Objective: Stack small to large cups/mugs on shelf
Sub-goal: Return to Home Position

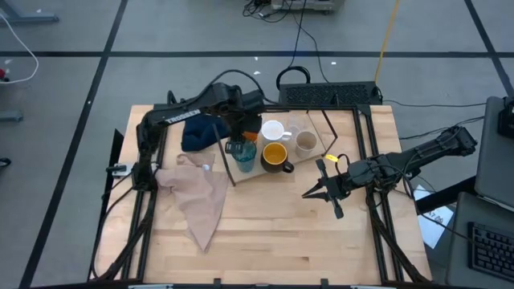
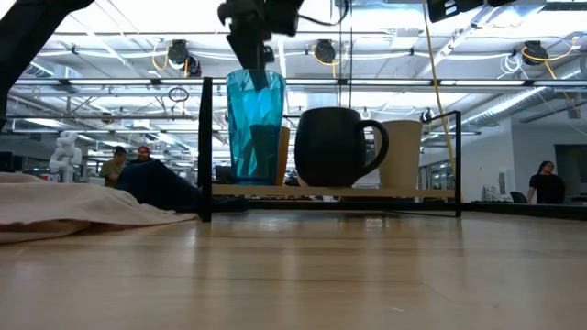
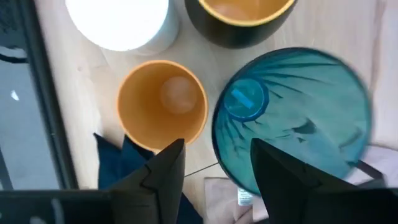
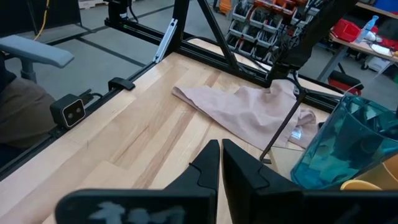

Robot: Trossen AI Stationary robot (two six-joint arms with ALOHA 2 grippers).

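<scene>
Left end effector (image 1: 238,138) of mine hangs straight down over the taller teal tumbler (image 1: 243,156), a ribbed, see-through plastic vessel standing upright at the near-left end of the flat light-wood shelf (image 1: 307,162) with thin black rod ends. Its fingers (image 3: 168,171) are spread. The wrist view shows the tumbler's round rim (image 3: 292,118) below one finger and the gap, with the small orange cup (image 3: 161,102), smooth and matte, just beside it under the other finger. From table height, the end effector (image 2: 252,64) sits right at the tumbler's mouth; I cannot tell whether it touches the rim.

Next to the tumbler stands the rounded dark mug with the orange inside (image 1: 275,155), its handle toward the grey-beige cup (image 1: 306,143). Behind it is the glossy white handled mug (image 1: 273,130). A crumpled dark blue cloth (image 1: 201,132) lies beside the shelf's left end, and a soft pinkish-beige cloth (image 1: 197,193) sprawls on the wooden tabletop (image 1: 273,233).

My right end effector (image 1: 307,193) waits over the tabletop, well apart from the shelf, fingers pressed nearly together and holding nothing.
</scene>
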